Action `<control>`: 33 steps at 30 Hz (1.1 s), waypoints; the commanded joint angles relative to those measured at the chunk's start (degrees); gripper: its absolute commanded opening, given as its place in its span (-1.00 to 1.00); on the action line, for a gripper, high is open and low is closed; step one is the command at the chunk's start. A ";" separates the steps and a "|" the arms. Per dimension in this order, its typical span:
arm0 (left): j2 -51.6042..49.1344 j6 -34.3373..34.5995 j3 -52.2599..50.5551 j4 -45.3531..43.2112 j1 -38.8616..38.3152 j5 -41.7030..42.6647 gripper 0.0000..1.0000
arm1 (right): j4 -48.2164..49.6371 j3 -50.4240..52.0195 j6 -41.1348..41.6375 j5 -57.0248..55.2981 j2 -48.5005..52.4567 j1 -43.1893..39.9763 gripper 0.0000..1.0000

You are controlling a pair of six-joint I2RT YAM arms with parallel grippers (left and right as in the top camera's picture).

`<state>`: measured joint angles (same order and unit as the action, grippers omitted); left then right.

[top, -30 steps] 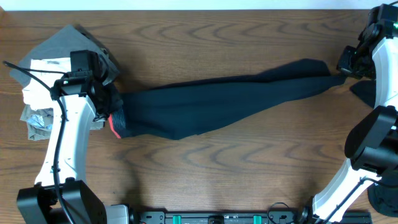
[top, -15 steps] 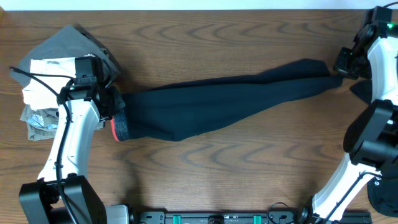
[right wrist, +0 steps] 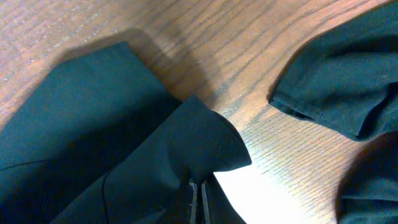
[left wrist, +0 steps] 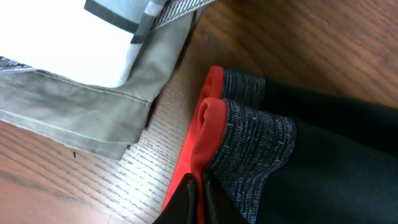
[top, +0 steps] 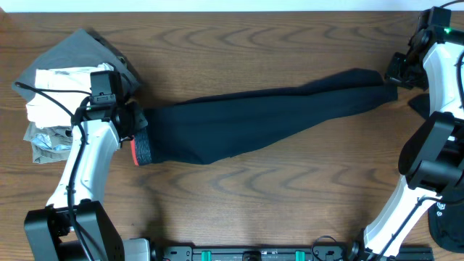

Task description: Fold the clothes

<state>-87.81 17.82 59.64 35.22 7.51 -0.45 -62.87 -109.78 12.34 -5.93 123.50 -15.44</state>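
black trousers [top: 254, 119] stretch across mid-frame on the counter [top: 254, 196], grey-and-red waistband [top: 141, 148] at left. left tool [left wrist: 198, 194] pinches the waistband, right tool [right wrist: 198, 190] the cuff [right wrist: 208, 148]; since earlier, more waistband shows.

This looks like a robotics lab, not anyone's home. Two white-and-black robot arms, the left arm [top: 83, 170] and the right arm [top: 444, 72], rise from the near edge of a wood-grain bench [top: 254, 188], where a black base rail [top: 254, 254] with green fittings runs. The only homely things are black trousers [top: 254, 119] and a heap of clothes [top: 72, 54] lying on the bare bench.
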 commanded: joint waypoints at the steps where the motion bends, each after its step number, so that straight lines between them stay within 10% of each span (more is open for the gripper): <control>1: -1.18 0.31 -0.20 -0.46 0.46 -2.21 -0.88 | 0.57 -1.07 -0.37 -1.09 0.33 0.48 -0.94; 27: -4.46 0.31 -0.20 -5.40 0.46 -2.23 -0.88 | 5.51 -1.05 0.04 -0.96 4.15 1.99 -0.91; 33: -6.32 0.31 -0.20 -5.35 0.46 -2.21 -0.80 | 11.47 -1.05 0.13 1.95 5.73 2.75 -0.54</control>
<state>-92.84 17.82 59.64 29.95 7.51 -0.51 -53.15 -109.78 12.80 -5.45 128.46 -13.37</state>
